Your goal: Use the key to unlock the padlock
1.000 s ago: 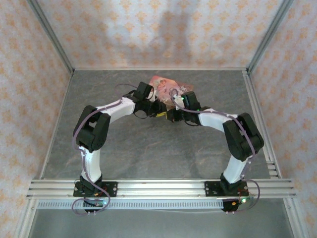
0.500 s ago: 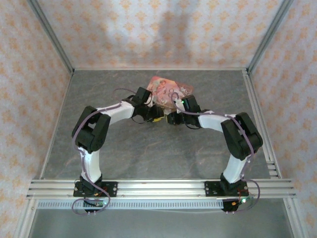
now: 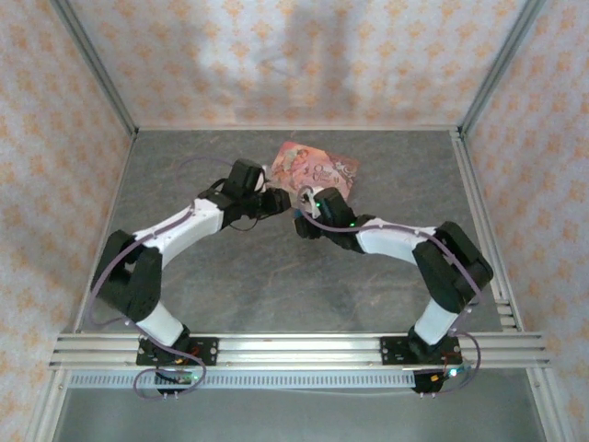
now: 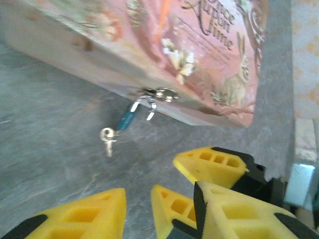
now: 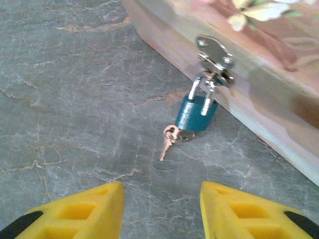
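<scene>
Now both hands sit close together at the near edge of the pink floral box [image 3: 317, 166], just above the middle of the overhead view, over the grey tabletop [image 3: 276, 285]. The left hand [image 3: 275, 203] reaches in from the left. Its yellow fingers [image 4: 84, 219] are spread apart along the bottom of its wrist view, with nothing gripped between them. The right hand [image 5: 162, 206] comes in from the right, its two yellow fingers [image 5: 75, 211] likewise held wide at the bottom corners of its wrist view, holding nothing. Neither hand touches the lock.

The padlock [image 5: 198, 113] hangs from the silvery hasp [image 5: 214, 55] on the box's front wall, right of centre in the right wrist view. Its blue body slopes down to the tabletop and its thin shackle [image 5: 202, 87] is threaded through the hasp. From the left wrist it shows left of centre, tilted down toward the left below the box's edge.

The key [image 5: 167, 142] lies on the tabletop at the lower end of the blue body, just left of it, its blade pointing down and left. Its round head meets the bottom of the padlock, though whether anything sits in the keyhole I cannot tell. Bare tabletop separates the key from the right hand's fingertips below it
</scene>
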Controlling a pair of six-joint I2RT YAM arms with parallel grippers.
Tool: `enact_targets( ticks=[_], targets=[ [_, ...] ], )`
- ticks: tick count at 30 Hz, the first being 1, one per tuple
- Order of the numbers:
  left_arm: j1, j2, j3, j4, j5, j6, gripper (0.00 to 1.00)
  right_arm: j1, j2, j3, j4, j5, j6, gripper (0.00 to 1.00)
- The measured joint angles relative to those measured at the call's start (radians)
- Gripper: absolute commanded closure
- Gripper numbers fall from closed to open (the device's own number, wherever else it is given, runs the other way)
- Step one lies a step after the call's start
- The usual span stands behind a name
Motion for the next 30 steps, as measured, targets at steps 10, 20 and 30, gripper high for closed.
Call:
enact_targets(
  ticks=[10,20,30],
  targets=[
    [0.054,-0.185,-0.193,-0.014,-0.143,-0.038,0.50,0.094,0.119,0.096,0.008,0.266,0.097,0.50],
    [0.073,-0.232,-0.224,-0.018,-0.158,-0.042,0.50,0.106,0.264,0.238,-0.043,0.431,0.159,0.49],
    [0.078,-0.235,-0.232,-0.018,-0.166,-0.042,0.50,0.106,0.355,0.295,-0.093,0.519,0.203,0.54]
  ],
)
